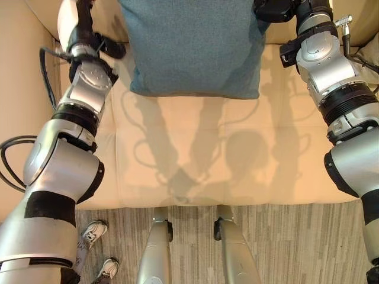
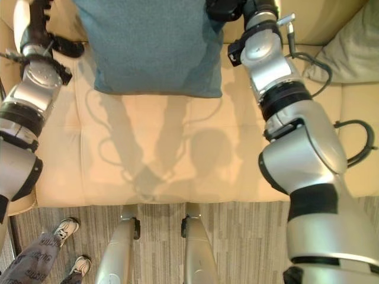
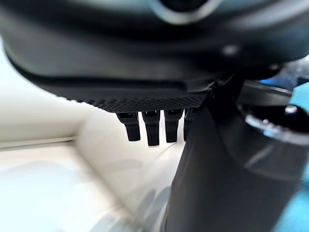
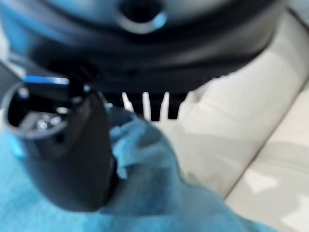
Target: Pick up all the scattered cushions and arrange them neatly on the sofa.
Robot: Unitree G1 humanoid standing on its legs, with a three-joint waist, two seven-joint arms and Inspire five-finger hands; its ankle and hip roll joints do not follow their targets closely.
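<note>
My right hand (image 4: 72,159) has its thumb pressed into a bunched fold of the teal cushion (image 1: 192,47), with its fingers (image 4: 157,108) opening over the pale sofa, so it is releasing the cushion's corner. In the head views this hand sits at the cushion's upper right corner, against the sofa backrest.

My left hand (image 3: 227,159) is at the opposite side of the cushion. Its short dark fingers (image 3: 152,130) point toward the pale sofa (image 1: 195,171) upholstery, and a sliver of teal shows beside the thumb, but I cannot tell whether this hand is gripping the cushion or merely beside it.

Between the two hands, the teal cushion hangs upright in front of the backrest, its lower edge down near the beige seat.

Further out to the right of my right arm, a grey-beige cushion (image 2: 349,50) leans in the sofa corner. Below my left arm, on the striped carpet (image 1: 284,242), stands a person's sneakers (image 1: 95,231).
</note>
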